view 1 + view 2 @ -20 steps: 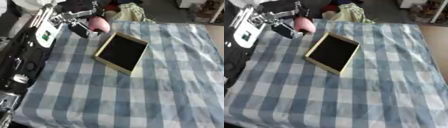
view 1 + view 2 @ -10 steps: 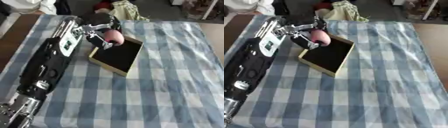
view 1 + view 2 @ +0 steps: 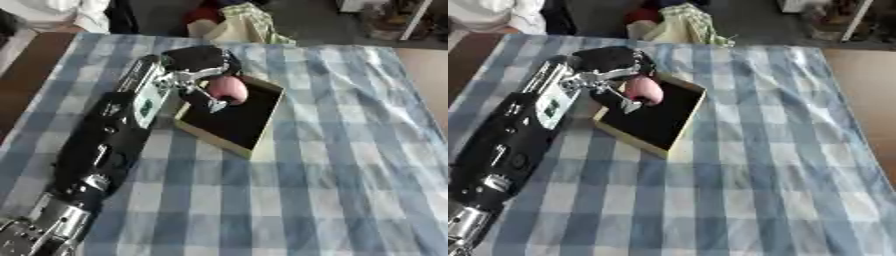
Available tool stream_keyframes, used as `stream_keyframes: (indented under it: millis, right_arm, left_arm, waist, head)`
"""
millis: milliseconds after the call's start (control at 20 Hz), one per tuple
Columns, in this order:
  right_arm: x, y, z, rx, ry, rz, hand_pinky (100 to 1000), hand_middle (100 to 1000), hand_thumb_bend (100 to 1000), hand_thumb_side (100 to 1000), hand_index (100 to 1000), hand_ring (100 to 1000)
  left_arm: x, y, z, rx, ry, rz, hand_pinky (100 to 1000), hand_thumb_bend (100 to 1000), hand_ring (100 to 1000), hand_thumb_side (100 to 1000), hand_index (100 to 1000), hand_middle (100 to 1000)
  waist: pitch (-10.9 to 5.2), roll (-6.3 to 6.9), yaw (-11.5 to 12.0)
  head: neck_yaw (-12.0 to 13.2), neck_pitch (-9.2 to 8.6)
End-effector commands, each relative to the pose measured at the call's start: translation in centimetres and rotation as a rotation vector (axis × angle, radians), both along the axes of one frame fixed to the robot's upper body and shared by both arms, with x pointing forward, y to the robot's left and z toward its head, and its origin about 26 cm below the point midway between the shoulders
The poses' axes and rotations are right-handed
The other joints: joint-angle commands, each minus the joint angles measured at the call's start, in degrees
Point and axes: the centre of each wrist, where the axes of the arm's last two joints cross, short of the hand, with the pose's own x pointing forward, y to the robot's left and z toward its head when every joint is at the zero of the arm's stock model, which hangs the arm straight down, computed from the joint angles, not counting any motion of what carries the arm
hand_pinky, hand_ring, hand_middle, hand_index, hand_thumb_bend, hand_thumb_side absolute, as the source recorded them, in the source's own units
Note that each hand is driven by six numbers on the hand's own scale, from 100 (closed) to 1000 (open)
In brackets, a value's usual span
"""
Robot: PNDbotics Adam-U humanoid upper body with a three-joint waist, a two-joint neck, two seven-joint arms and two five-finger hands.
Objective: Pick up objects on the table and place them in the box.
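Left hand (image 3: 199, 65) over the box (image 3: 254, 131), stereo head views. The left arm reaches in from the lower left across the bench (image 3: 350, 150), which is covered in a blue-and-white check cloth. Its fingers (image 3: 210, 102) are curled round a small pink object (image 3: 228, 88), rounded in shape; what the object is cannot be made out. The object hangs above the far part of the box's dark interior, close to the upper-left wall, and appears not yet to rest on the floor of the box, though the gap cannot be judged with certainty. The box is a shallow open tray with pale walls and a black bottom, lying askew to the check pattern. The right hand shows in neither view. No other loose object shows on the cloth in these views; a heap of fabric (image 3: 245, 20) lies beyond the far edge.

The step in hand is judged to be the release. To do it well, the hand should carry the pink object a little further toward the middle of the box, away from the wall beside it, so that it cannot catch the rim or roll out. The hand should lower before the fingers straighten, as a rounded thing dropped from height may bounce. The fingers should open fully, and the hand should then rise straight up so that it does not nudge the light box across the cloth.
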Motion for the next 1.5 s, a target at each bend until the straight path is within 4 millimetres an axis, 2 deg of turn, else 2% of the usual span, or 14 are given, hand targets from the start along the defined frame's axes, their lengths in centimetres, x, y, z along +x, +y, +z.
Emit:
stream_keyframes:
  millis: [50, 350, 400, 500, 550, 650, 800, 900, 1150, 1500]
  right_arm:
    - [-0.2, 0.2, 1.0, -0.017, -0.029, 0.014, 784, 660, 100, 883, 736, 594]
    - [-0.2, 0.1, 0.9, -0.013, -0.028, 0.013, 784, 659, 100, 883, 735, 594]
    - [-0.2, 0.1, 0.9, -0.012, -0.028, 0.012, 784, 659, 100, 883, 735, 594]
    - [-0.2, 0.1, 0.9, -0.011, -0.028, 0.012, 784, 660, 100, 882, 736, 594]
    - [-0.2, 0.1, 0.9, -0.011, -0.028, 0.012, 784, 660, 100, 882, 736, 594]
    - [-0.2, 0.1, 0.9, -0.011, -0.028, 0.012, 784, 660, 100, 882, 736, 594]
    - [-0.2, 0.1, 0.9, -0.011, -0.027, 0.012, 784, 660, 100, 882, 736, 594]
    - [-0.2, 0.1, 0.8, -0.011, -0.026, 0.012, 785, 660, 100, 882, 736, 594]
    - [-0.2, 0.1, 0.8, -0.009, -0.021, 0.011, 785, 660, 100, 882, 736, 594]
    - [-0.3, 0.0, 0.7, -0.012, -0.018, 0.006, 786, 662, 100, 879, 737, 596]
  left_arm:
    - [0.1, -0.4, 0.6, 0.016, -0.027, -0.019, 497, 133, 641, 148, 755, 635]
    - [0.2, -0.2, -0.2, 0.103, -0.015, -0.036, 654, 282, 780, 159, 890, 771]
    - [0.2, -0.2, -0.3, 0.114, -0.014, -0.036, 659, 285, 784, 160, 895, 776]
    - [0.3, -0.1, -0.5, 0.127, -0.014, -0.035, 688, 314, 806, 203, 917, 805]
    - [0.3, 0.0, -0.5, 0.133, -0.015, -0.033, 705, 341, 821, 259, 931, 823]
    - [0.3, 0.1, -0.5, 0.148, -0.029, -0.024, 729, 439, 837, 338, 940, 813]
    - [0.2, 0.3, -0.4, 0.16, -0.057, -0.009, 732, 457, 842, 353, 944, 819]
    - [0.2, 0.4, -0.4, 0.144, -0.071, -0.002, 730, 435, 845, 349, 943, 825]
    - [0.0, 0.5, 0.4, 0.054, -0.098, -0.014, 700, 298, 820, 266, 923, 806]
    - [-1.6, 0.5, 4.2, -0.148, -0.166, -0.051, 671, 179, 790, 207, 902, 792]
  waist:
    - [-0.71, -0.13, -0.2]
    - [-0.64, -0.02, -0.3]
    - [-0.63, -0.01, -0.3]
    - [-0.64, 0.01, -0.3]
    - [-0.65, 0.01, -0.3]
    - [-0.67, 0.0, -0.2]
    - [-0.75, -0.02, -0.2]
    - [-0.84, -0.03, -0.1]
    - [-1.11, -0.04, 0.0]
    - [-1.62, -0.1, 0.3]
  head:
    - [0.0, -0.51]
    - [0.0, -0.32]
    - [0.0, -0.32]
    - [0.0, -0.26]
    - [0.0, -0.24]
    - [0.0, -0.19]
    - [0.0, -0.11]
    - [0.1, -0.09]
    - [0.1, -0.02]
    - [-0.1, 0.17]
